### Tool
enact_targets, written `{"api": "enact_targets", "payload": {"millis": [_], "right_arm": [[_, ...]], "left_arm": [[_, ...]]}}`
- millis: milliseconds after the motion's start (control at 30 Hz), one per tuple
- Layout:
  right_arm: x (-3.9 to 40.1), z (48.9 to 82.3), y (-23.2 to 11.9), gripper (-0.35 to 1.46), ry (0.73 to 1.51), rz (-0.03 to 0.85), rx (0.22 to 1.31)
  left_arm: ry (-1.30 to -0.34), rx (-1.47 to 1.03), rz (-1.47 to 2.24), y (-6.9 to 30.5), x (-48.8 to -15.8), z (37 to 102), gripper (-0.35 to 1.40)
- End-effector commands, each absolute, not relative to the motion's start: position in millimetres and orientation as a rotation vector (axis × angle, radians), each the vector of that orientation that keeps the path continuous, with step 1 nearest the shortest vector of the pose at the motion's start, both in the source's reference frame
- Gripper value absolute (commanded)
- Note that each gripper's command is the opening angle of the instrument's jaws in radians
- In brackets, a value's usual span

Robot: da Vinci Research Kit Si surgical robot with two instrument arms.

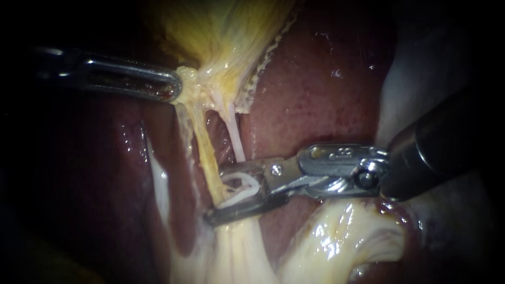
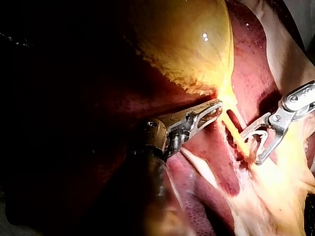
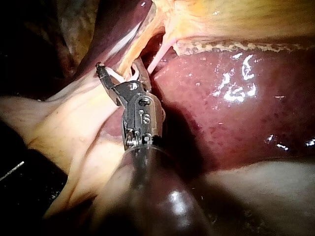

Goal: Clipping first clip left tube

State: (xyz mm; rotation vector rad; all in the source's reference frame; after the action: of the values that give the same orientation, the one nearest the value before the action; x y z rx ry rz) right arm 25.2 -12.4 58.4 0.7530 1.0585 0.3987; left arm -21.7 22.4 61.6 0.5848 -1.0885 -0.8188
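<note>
Right instrument jaws (holding a clip) straddle the left tube; left instrument grips gallbladder; bare liver alongside.

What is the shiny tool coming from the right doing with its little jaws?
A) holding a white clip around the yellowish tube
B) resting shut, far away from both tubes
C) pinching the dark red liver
A: the right instrument carries a white clip in its jaws, which straddle the yellowish left tube, while the paler right tube stays outside them.
</note>
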Motion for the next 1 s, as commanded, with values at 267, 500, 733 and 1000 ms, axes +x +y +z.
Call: {"api": "enact_targets", "payload": {"millis": [267, 500, 733, 1000], "right_arm": [[25.1, 58.2, -12.7, 0.50, 1.161, 0.418, 0.890], [25.6, 59.1, -13.2, 0.44, 1.264, 0.269, 1.096], [26.7, 60.7, -14.0, 0.44, 1.304, 0.212, 1.129], [26.9, 61.2, -14.0, 0.43, 1.303, 0.206, 1.131]], "left_arm": [[-1.088, 0.583, -0.819, 22.3, -21.8, 61.7, -0.35], [-1.088, 0.583, -0.819, 22.3, -21.9, 61.8, -0.35], [-1.088, 0.582, -0.820, 22.3, -22.0, 61.8, -0.35], [-1.088, 0.582, -0.820, 22.4, -22.1, 61.8, -0.35]]}}
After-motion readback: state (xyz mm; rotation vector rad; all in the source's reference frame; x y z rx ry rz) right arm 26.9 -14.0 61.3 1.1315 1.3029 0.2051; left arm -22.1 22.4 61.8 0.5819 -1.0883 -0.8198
